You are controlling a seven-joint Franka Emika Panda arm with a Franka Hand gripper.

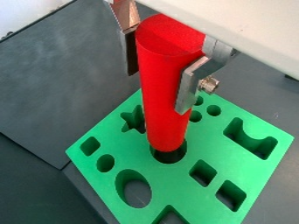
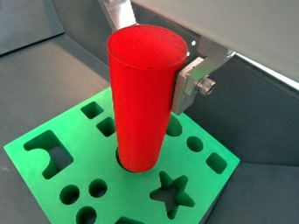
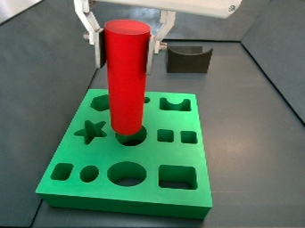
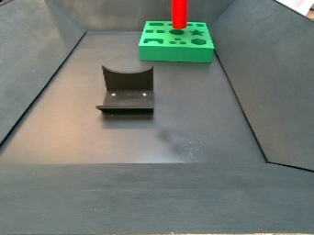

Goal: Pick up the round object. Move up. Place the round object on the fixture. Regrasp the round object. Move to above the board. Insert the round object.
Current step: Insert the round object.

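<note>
hand [image 1: 160, 66] upright over board [image 1: 251, 162], gripping peg [image 1: 163, 92]

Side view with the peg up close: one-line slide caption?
Claw flanks the upright red peg, its lower end above a round hole of the green board; fixture behind.

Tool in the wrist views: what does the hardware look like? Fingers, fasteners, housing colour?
The tool above the green board has two flat silver metal finger plates, dull brushed finish. One finger carries a silver bolt with a hex nut near its bend. The body above the fingers is a white housing, seen in a side view. No cables or markings are visible.
</note>
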